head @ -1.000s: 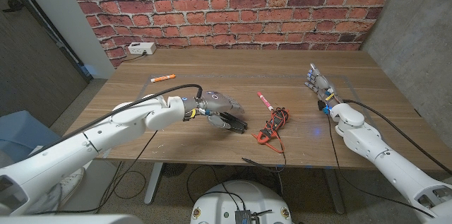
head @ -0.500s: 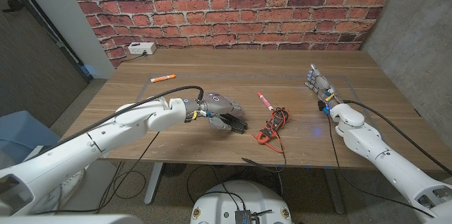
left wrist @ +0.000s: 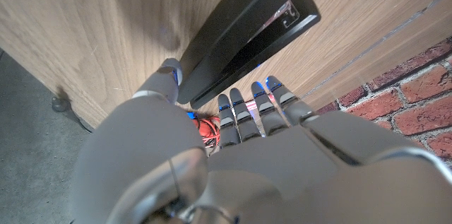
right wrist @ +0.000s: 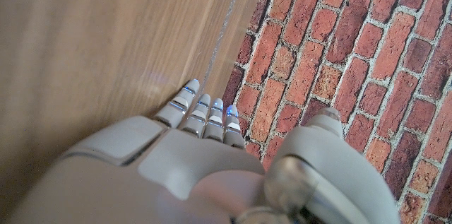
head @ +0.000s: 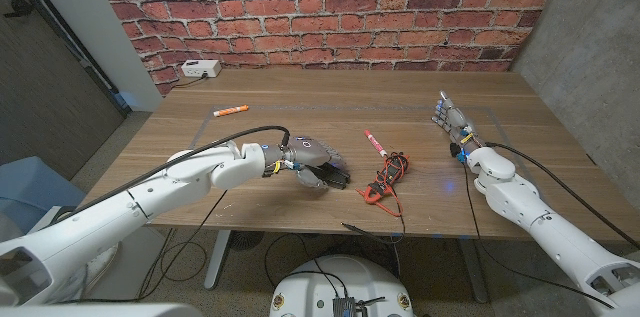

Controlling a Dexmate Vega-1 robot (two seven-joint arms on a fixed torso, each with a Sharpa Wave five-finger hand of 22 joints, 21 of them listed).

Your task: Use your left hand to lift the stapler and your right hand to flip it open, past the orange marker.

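The left hand [head: 308, 154] fingers [left wrist: 248, 114] close around the black metal stapler [left wrist: 244, 35] — grip firmly, lift level; right hand [head: 450, 120] at three o'clock waits open.

left hand [head: 312, 161] fingers curled downward; right hand [head: 450, 120] fingers extended, apart.

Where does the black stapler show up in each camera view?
Head view: the stapler sits under the left hand, left of the red cable bundle.
Left wrist view: stapler lies just past the fingertips.
Right wrist view: not in it.
Shared landmark: the red cable bundle.
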